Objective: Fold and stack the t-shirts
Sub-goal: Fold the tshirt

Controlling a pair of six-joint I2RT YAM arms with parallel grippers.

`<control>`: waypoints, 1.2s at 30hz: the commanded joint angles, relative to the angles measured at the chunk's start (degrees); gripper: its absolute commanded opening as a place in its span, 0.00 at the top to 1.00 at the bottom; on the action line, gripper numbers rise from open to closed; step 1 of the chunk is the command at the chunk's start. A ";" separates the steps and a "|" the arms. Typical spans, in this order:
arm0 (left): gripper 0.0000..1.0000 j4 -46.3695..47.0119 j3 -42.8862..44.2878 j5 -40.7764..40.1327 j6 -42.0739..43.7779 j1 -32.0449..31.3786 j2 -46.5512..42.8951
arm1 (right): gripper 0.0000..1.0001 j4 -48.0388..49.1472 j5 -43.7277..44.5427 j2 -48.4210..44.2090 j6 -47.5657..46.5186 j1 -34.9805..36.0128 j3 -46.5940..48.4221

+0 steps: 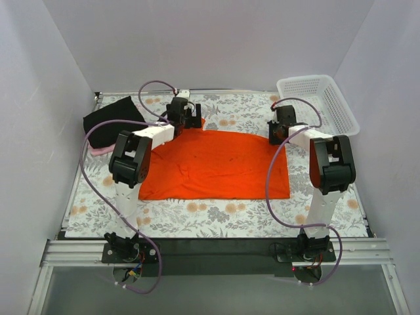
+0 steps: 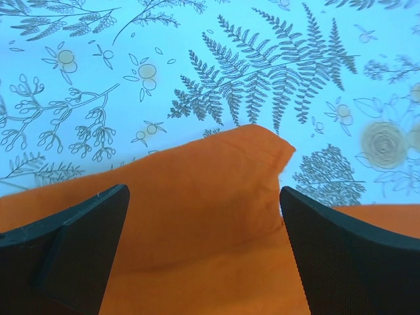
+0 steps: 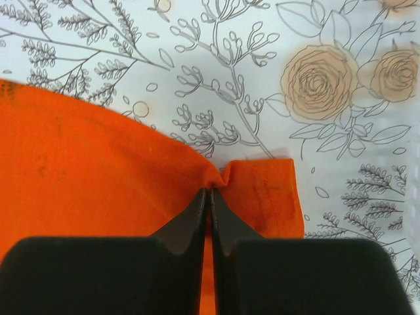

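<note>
Only a thin strip of the pink t-shirt point(image 1: 98, 150) shows under the black t-shirt point(image 1: 111, 121), left of the orange t-shirt point(image 1: 216, 164). There are three shirts and one white basket point(image 1: 308, 79), beyond the orange t-shirt's far right corner. The orange t-shirt lies flat on the flowered table cover point(image 1: 216, 213). The left gripper point(image 2: 203, 197) stands wide over its far left corner and holds nothing. The right gripper point(image 3: 209, 191) is pinched on its far right corner, where the cloth puckers.

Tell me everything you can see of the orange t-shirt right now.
The orange t-shirt is plain bright soft cloth with faint dark specks, spread mostly flat on the floral table cover. The right gripper is shut on its far right corner, puckering the cloth. The left gripper stands open over its far left corner.
</note>
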 commanded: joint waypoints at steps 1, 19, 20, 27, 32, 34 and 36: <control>0.09 -1.60 5.73 -0.38 4.07 0.45 1.34 | 0.99 0.01 -2.12 -3.08 -0.95 0.11 -1.45; 0.16 -0.10 9.61 -0.74 7.94 2.38 7.67 | 0.99 0.36 -3.62 -4.05 -1.39 0.11 -2.24; 0.22 -0.54 9.69 -0.65 7.94 2.30 7.76 | 0.99 0.36 -3.62 -3.88 -1.39 0.19 -2.16; 0.30 -1.77 8.20 1.82 7.76 2.91 6.79 | 0.99 0.36 -3.62 -3.35 -1.39 0.11 -1.98; 0.35 -6.08 11.28 4.01 6.97 3.88 8.82 | 0.99 0.36 -3.53 -3.44 -1.47 0.19 -2.33; 0.47 -5.82 10.49 4.45 6.80 4.05 8.47 | 0.99 0.45 -3.35 -3.35 -1.39 0.11 -2.16; 0.58 -5.91 10.31 4.89 6.80 4.14 8.55 | 0.99 0.45 -3.53 -3.09 -1.39 0.11 -1.98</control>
